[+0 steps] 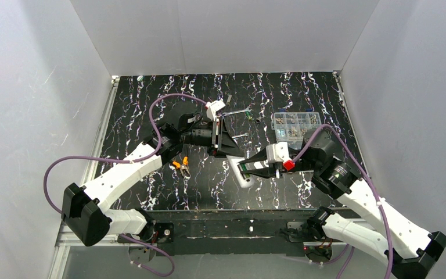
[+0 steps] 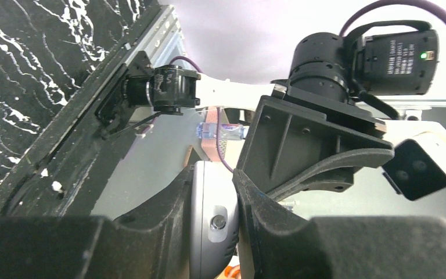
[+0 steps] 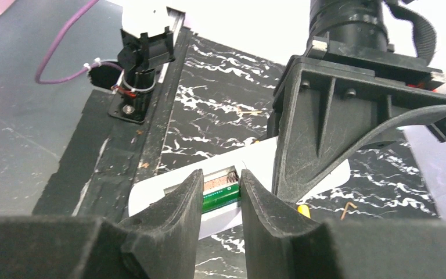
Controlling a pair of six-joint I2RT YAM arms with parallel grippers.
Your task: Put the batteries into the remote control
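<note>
Jaws: left clamp remote control (image 3: 168, 189) | right straddle battery (image 3: 220, 199) | black marbled table (image 1: 151, 104)

Contents: 1 white remote control (image 1: 239, 172) at the table's 6 o'clock; 1 green battery (image 3: 220, 200) visible in its compartment; 1 clear compartment box (image 1: 293, 124) at 2 o'clock; 2 grippers.

The small white oblong plastic remote (image 1: 239, 172) lies between both arms, the clear plastic compartment box (image 1: 295, 124) behind, to its right.
</note>
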